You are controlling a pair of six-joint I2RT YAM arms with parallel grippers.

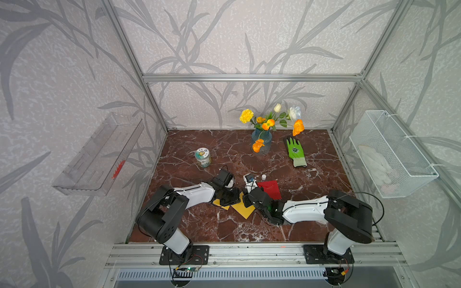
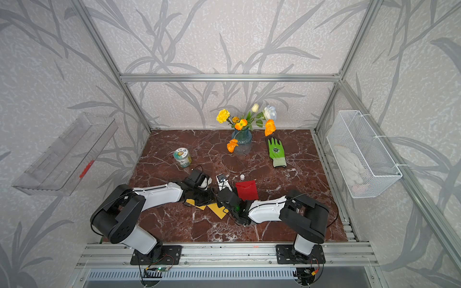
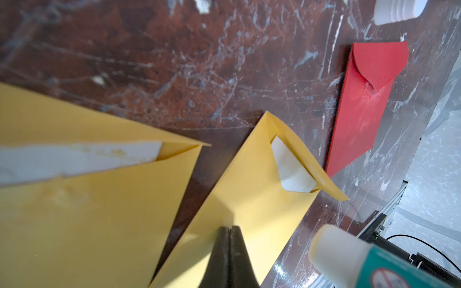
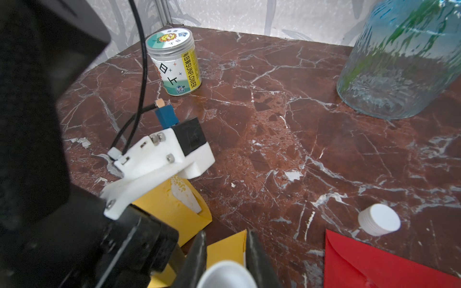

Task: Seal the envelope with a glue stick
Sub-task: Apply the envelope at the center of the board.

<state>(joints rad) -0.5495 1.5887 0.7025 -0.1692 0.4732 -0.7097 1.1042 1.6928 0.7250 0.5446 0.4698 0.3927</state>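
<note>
Left jaws, pressed together, are pinning the yellow envelope [image 3: 244, 212] to the bench [image 1: 224, 149]. Right jaws are clamping the uncapped glue stick [image 3: 349, 259] just beside it, its cap [image 1: 263, 177] lying at the red envelope's [image 1: 270, 190] twelve o'clock. The flap is standing open, with gluing and sealing remaining.

yellow envelope [image 3: 249, 199]; red envelope [image 3: 361, 112]; table [image 3: 174, 62] red-brown, white-veined; glue stick [image 3: 361, 261] white, teal band.

Two yellow envelopes [image 3: 74, 212] [image 3: 249, 199], one red envelope [image 3: 369, 99], one glue stick [image 3: 349, 256], cap [image 4: 379, 219], jar [image 4: 174, 62], vase [image 4: 399, 62] and glove [image 1: 295, 150].
</note>
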